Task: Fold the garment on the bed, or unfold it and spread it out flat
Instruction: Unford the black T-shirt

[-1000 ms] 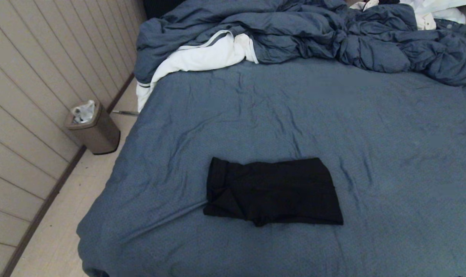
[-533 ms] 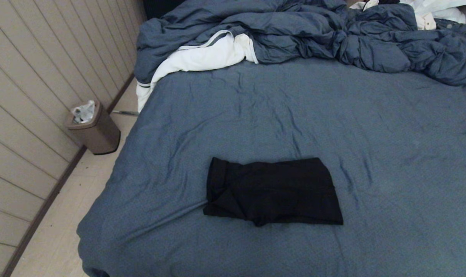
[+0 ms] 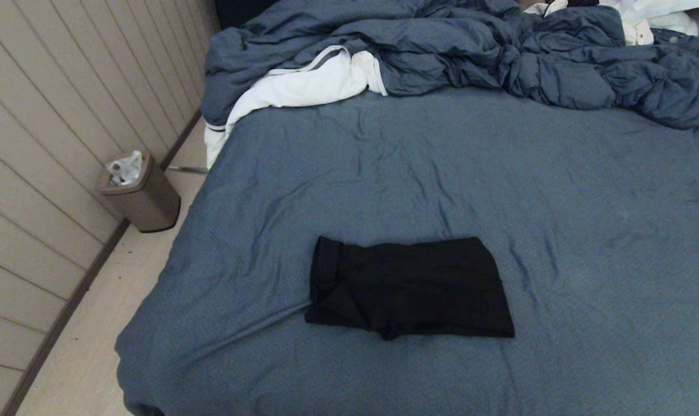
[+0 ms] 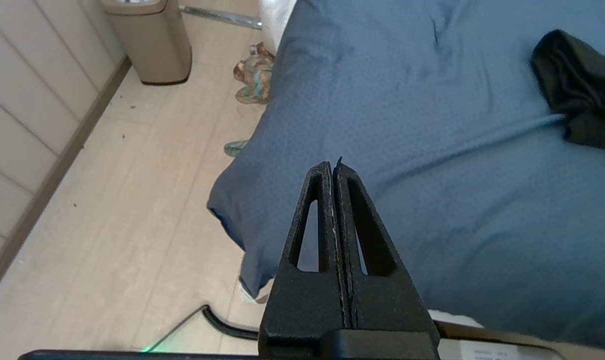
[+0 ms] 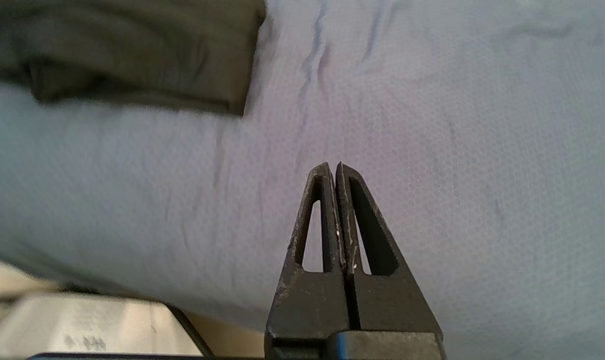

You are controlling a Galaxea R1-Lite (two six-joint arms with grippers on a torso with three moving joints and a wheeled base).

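Observation:
The garment (image 3: 410, 287) lies folded into a compact black rectangle on the near middle of the bed (image 3: 557, 190), plain black side up. Its left end is bunched in loose folds. A corner of the garment (image 4: 580, 90) shows in the left wrist view, and its other end (image 5: 127, 50) shows in the right wrist view. Neither arm appears in the head view. My left gripper (image 4: 333, 167) is shut and empty, held back over the bed's near left corner. Over the near right part of the sheet, my right gripper (image 5: 333, 168) is also shut and empty, well short of the garment.
A crumpled blue-grey duvet (image 3: 453, 46) and a white cloth with a striped edge (image 3: 303, 86) pile up at the bed's far end. A brown bin (image 3: 141, 196) stands on the floor by the panelled wall on the left. Slippers (image 4: 252, 80) lie beside the bed.

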